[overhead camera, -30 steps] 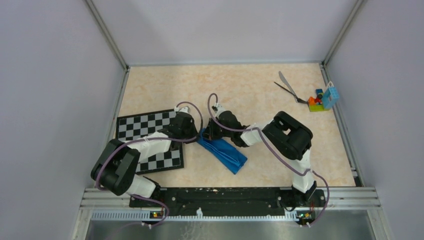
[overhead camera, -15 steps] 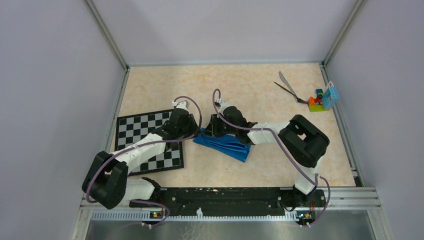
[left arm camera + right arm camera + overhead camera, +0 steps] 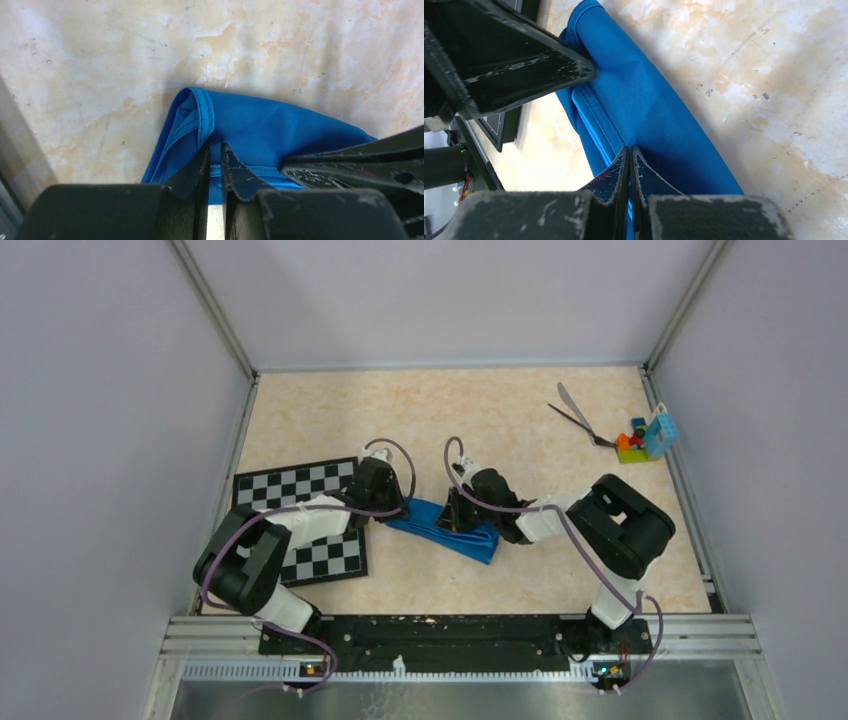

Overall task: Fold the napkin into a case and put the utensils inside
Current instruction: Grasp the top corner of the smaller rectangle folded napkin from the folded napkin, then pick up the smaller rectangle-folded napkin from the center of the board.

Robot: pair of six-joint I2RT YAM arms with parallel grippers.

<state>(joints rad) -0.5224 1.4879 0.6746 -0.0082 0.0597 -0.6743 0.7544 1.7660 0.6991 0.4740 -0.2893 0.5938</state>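
Top external view shows the napkin (image 3: pixel 450 535) as a narrow folded blue band on the worktop (image 3: pixel 470 410), just right of the chessboard (image 3: pixel 290 490). Over the last second it has swung from a steep diagonal to lying nearly crosswise, and the right arm has stretched further along it. The left end effector (image 3: pixel 398 508) sits at the band's left end. From its wrist camera, its fingers (image 3: pixel 200 160) are pinched almost together on the hemmed corner of the cloth (image 3: pixel 270 125). The right end effector (image 3: pixel 458 520) is near the middle of the band. Its own camera shows it (image 3: pixel 630 149) closed tight on a stitched edge of the fabric (image 3: pixel 649 110). Judging by this, both arms are tugging the band straight and the case is still being shaped. The utensils (image 3: pixel 575 412) lie untouched far off by the toy blocks (image 3: pixel 645 438), so loading them remains to be done.
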